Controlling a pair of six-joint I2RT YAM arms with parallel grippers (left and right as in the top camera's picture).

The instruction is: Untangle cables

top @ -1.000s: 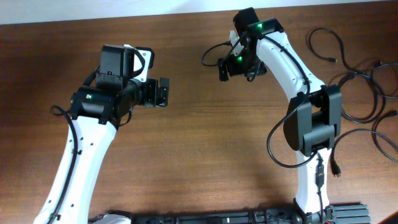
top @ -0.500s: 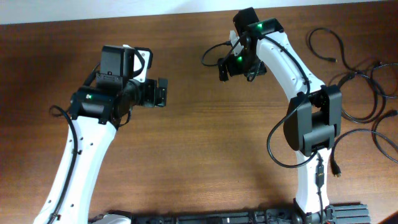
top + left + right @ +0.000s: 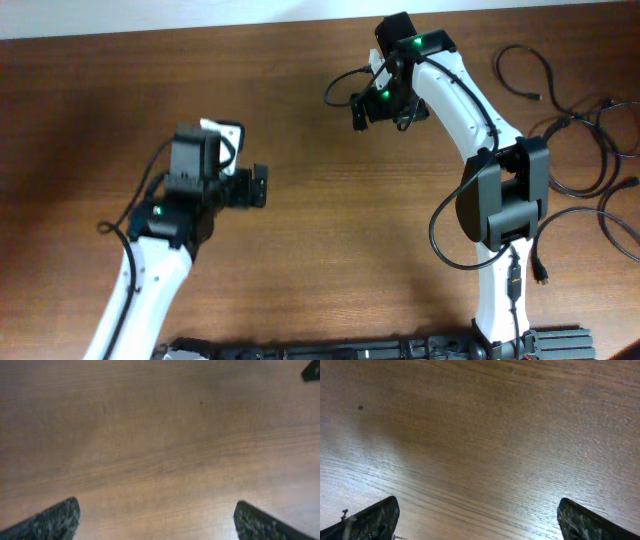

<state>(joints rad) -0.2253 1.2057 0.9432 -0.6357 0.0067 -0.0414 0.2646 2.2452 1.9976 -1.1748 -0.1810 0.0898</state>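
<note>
Your left hand has pulled back toward the base since the earlier frame; the right hand hasn't budged. Both are spread open, holding nothing, over bare brown wooden desk. The thin black looped cables sit far right. Looks like a reset; next you'd keep folding the left arm back.

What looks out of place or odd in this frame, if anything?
Nothing is damaged or spilled. The one oddity: the cables lie heaped at the table's far right edge, while the left gripper and right gripper hang open over bare wood, holding nothing.
</note>
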